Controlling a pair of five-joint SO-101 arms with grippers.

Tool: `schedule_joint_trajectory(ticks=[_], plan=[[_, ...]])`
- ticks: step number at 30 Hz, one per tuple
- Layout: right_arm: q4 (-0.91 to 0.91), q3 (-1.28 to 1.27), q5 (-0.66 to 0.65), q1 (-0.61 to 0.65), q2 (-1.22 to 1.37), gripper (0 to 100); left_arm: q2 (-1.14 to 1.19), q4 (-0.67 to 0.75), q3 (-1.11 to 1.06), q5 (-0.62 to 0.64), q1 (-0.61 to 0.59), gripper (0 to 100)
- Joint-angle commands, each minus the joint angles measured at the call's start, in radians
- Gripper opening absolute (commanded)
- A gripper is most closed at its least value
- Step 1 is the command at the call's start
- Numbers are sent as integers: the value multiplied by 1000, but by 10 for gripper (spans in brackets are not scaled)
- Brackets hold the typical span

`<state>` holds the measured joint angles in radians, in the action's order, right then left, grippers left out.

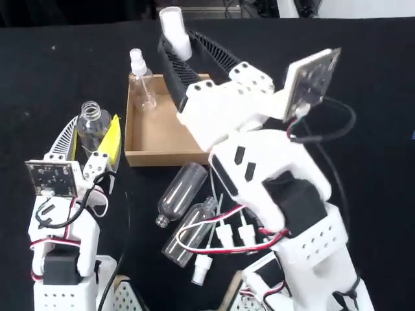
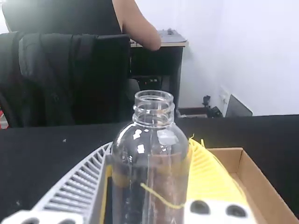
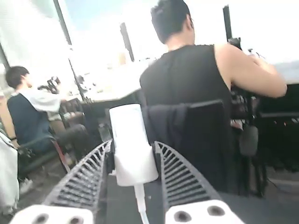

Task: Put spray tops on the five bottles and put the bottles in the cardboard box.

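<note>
Cardboard box (image 1: 165, 157) is my landmark. My left pincer (image 1: 94, 126) stands just beside the box's wall on my left, its white and yellow fingers clamped on an upright open bottle (image 2: 150, 182). My left wrist view shows its bare threaded neck and a corner of the box beyond the yellow finger. My right pincer (image 3: 133, 156) hangs over the box's far edge, black fingers nipping a white spray top (image 3: 132, 144). Its thin tube (image 3: 139, 200) dangling below is plain from that wrist, hidden from above. From the high view, a capped bottle (image 1: 142, 84) sits inside the box at its far corner. Two uncapped bottles (image 1: 183, 190) lie before its near wall, with loose spray tops (image 1: 202, 267) just beyond them.
</note>
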<state>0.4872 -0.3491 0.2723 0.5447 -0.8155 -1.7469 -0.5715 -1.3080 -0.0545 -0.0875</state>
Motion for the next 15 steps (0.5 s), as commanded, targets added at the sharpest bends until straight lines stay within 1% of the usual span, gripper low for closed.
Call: schedule_joint_trajectory(ticks=[1, 9, 15], plan=[[-106, -24, 8, 26, -54, 12, -11, 32, -15, 5, 13, 40], [-124, -28, 8, 23, -65, 12, -11, 35, -119, 5, 13, 40], [-124, -31, 6, 21, -65, 12, -11, 35, -143, 5, 7, 40]])
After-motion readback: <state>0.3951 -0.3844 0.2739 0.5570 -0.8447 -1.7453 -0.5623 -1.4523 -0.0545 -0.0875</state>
